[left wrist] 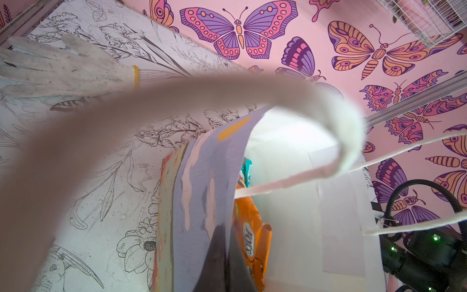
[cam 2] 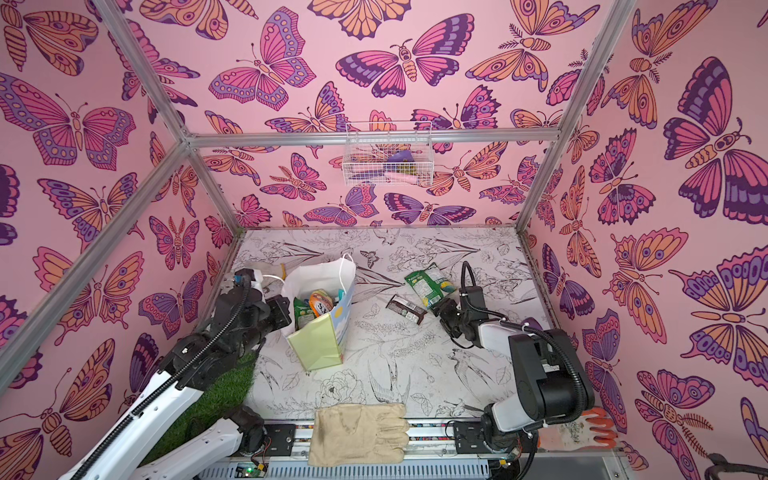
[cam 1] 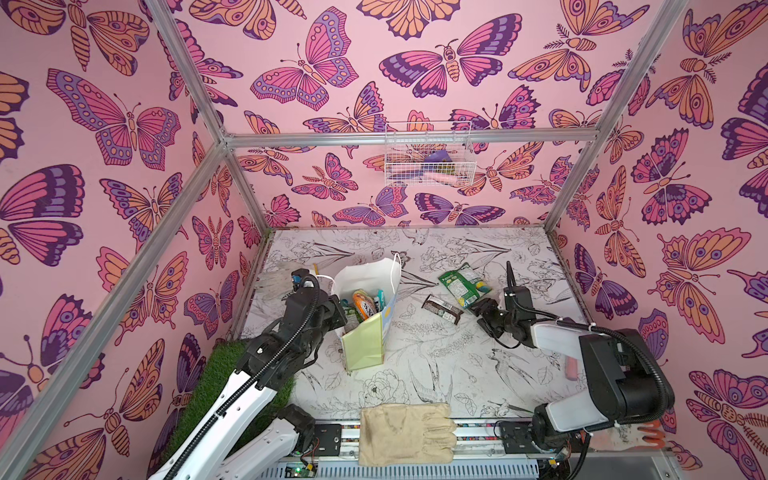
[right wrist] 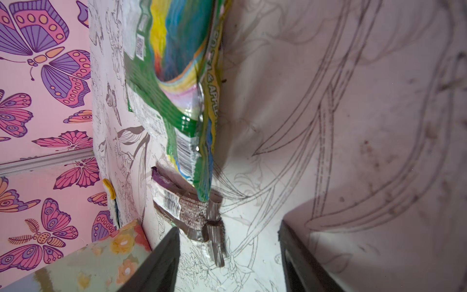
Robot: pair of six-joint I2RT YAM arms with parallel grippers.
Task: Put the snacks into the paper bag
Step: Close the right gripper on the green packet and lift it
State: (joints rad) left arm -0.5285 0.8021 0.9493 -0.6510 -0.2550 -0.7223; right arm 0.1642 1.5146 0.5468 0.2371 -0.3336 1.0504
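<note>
Top views: one bar (cam 1: pixel 442 309), one bag (cam 1: pixel 363 345)

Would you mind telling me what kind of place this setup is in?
Probably a staged robot test booth, not a home: butterfly-print walls on an aluminium frame, and a flower-print tabletop.

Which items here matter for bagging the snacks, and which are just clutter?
Job: bag, green packet, brown bar, orange packet already inside.
Clutter: beige glove, white glove, orange glove, basket, grass mat.
</note>
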